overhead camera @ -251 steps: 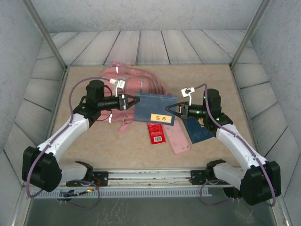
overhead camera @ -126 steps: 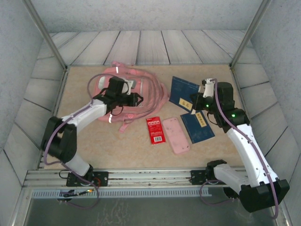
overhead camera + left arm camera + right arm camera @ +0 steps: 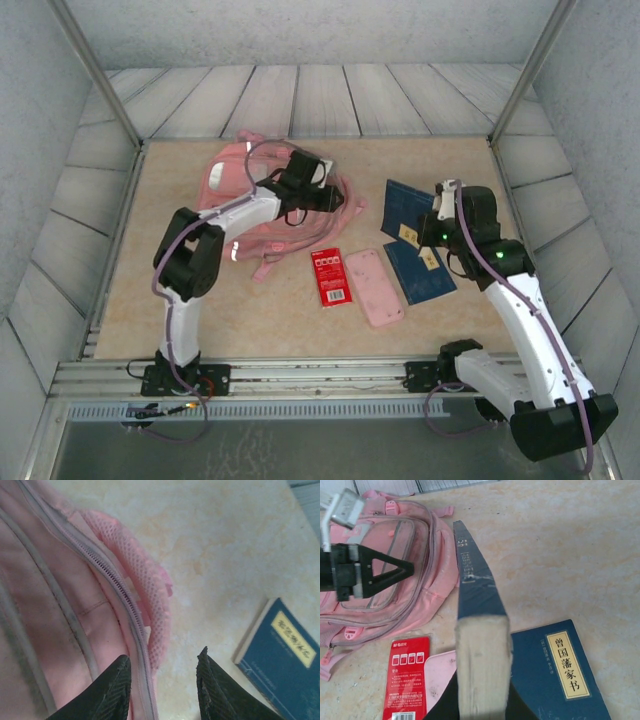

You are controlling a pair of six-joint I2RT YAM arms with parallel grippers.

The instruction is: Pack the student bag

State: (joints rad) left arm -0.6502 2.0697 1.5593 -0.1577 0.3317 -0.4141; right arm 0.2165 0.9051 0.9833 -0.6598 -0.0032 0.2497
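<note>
Pink student bag (image 3: 222, 182) lies slumped flat, far left; zip apparently closed.

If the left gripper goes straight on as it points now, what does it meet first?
Most likely the student bag: its zip edge and mesh rim lie directly ahead of the left gripper, though depth is unclear.
</note>
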